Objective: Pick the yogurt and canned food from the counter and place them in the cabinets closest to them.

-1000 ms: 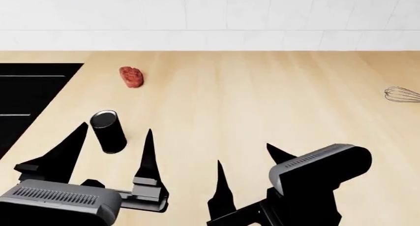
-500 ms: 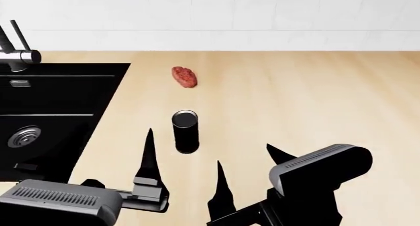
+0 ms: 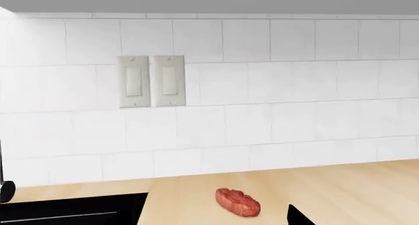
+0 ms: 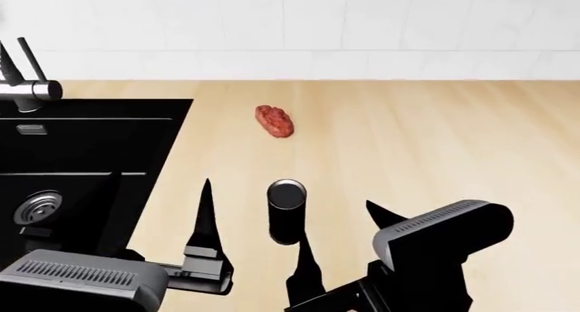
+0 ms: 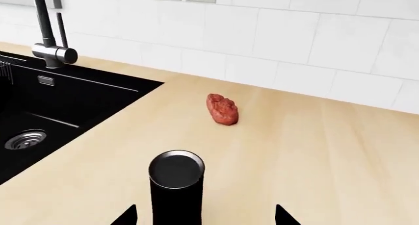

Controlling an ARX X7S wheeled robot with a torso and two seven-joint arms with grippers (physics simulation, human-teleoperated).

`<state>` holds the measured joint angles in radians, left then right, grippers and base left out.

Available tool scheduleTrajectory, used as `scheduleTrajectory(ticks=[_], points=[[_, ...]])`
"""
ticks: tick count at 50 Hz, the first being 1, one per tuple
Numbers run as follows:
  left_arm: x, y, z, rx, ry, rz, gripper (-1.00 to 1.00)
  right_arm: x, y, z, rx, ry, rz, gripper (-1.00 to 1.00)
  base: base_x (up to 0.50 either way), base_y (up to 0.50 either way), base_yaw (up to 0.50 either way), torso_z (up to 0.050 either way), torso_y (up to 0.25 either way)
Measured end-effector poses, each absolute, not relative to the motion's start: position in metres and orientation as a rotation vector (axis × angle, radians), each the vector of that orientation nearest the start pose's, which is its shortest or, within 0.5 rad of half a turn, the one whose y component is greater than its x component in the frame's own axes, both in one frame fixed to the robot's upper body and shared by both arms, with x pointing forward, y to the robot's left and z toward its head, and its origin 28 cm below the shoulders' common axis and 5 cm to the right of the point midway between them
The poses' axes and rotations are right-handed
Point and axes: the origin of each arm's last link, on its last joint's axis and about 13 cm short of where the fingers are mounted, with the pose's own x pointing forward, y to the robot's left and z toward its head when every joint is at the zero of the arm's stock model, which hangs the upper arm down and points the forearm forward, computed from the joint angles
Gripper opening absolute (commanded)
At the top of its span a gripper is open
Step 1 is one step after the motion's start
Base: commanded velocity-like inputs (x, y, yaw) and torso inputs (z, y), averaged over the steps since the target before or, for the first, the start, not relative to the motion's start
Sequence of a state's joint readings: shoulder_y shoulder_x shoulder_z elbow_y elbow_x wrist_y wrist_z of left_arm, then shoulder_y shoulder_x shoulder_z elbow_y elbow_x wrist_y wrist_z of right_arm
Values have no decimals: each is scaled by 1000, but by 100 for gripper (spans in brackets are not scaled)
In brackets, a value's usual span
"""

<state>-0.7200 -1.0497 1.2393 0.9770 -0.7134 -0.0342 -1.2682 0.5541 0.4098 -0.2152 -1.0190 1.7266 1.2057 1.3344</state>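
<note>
The canned food, a slim black can with a grey top, stands upright on the beige counter to the right of the sink. My right gripper is open just in front of it. In the right wrist view the can rises in the gap between the two fingertips, nearer the left one, and touches neither. My left gripper is open at the sink's edge, left of the can, and holds nothing. Both left fingertips show in its wrist view. The yogurt and the cabinets are out of view.
A red lump of meat lies on the counter beyond the can, toward the tiled wall. A black sink with a drain and a faucet fills the left side. Two wall switches sit on the tiles.
The view has swung left: the sink and faucet came into sight, the whisk left it. Can and meat shifted right in the head view, and the can now stands at the right gripper.
</note>
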Motion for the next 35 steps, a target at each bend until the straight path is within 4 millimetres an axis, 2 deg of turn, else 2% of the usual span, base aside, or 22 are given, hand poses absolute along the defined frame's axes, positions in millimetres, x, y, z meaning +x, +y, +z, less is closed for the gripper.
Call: scheduleTrajectory(ticks=[12, 16, 35], points=[[130, 200, 181, 17, -288, -115, 100, 123, -61, 203, -74, 107, 342, 100, 46, 0, 0, 0, 0], [129, 199, 181, 17, -287, -117, 100, 122, -61, 203, -73, 109, 346, 100, 427, 0, 0, 0, 0], [128, 199, 183, 20, -293, -117, 100, 120, -61, 207, -30, 151, 401, 100, 0, 0, 0, 0, 0]])
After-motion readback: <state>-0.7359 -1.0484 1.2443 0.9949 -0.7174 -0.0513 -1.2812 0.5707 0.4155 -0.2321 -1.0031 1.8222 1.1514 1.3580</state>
